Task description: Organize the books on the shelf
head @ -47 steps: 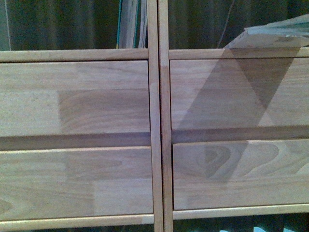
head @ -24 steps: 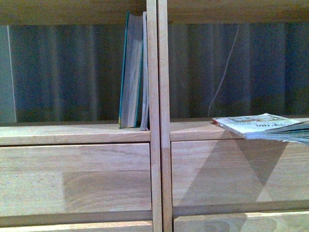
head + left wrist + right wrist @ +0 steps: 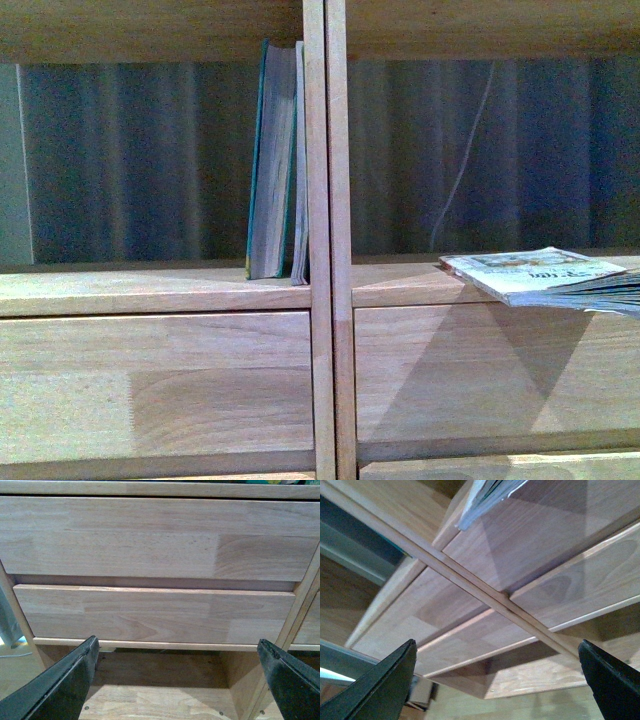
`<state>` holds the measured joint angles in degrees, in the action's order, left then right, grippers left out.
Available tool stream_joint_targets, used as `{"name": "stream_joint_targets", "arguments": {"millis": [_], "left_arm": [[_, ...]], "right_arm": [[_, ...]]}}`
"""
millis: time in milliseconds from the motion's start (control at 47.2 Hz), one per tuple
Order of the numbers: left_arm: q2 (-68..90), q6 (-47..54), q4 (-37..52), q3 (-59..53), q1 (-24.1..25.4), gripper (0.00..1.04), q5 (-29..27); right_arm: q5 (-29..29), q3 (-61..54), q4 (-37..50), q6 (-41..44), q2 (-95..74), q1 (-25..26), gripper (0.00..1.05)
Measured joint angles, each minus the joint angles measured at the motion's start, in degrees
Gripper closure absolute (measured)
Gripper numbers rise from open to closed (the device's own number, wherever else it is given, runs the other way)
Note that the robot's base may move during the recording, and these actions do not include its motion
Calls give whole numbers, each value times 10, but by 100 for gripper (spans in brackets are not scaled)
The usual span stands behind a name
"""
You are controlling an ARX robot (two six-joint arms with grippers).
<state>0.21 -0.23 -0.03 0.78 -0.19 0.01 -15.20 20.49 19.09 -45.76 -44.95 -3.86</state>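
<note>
Front view has climbed since a sec ago: the plain drawer-like panels point(image 3: 160, 385) sit lower and the open compartments of the big light-wood bookcase point(image 3: 317, 300) fill the frame. Thick teal-covered book point(image 3: 272, 160) & thin pale book point(image 3: 299, 160) stand upright in the left compartment, against the centre post. Thin paperback w/ pale illustrated cover point(image 3: 530, 272) lies flat on the right compartment's board, overhanging its front edge. Left hand point(image 3: 177, 641) & right hand point(image 3: 497, 642) are both spread wide, nothing between the fingers.

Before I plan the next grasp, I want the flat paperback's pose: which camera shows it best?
The front view: the paperback lies flat, cover up, overhanging the shelf edge in the right column. The right wrist view catches only its corner from below; the left wrist view shows none of it.
</note>
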Motion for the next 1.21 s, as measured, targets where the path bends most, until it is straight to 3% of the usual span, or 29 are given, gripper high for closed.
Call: {"name": "stream_joint_targets", "arguments": {"millis": [191, 530, 933, 1209], "left_arm": [[0, 0, 0, 0, 0, 7, 0], [0, 0, 0, 0, 0, 7, 0], [0, 0, 0, 0, 0, 7, 0], [0, 0, 0, 0, 0, 7, 0]], "right_arm": [[3, 72, 87, -136, -134, -11, 7], [34, 193, 147, -283, -272, 16, 7], [80, 252, 148, -340, -346, 32, 7], [112, 255, 141, -342, -356, 33, 51]]}}
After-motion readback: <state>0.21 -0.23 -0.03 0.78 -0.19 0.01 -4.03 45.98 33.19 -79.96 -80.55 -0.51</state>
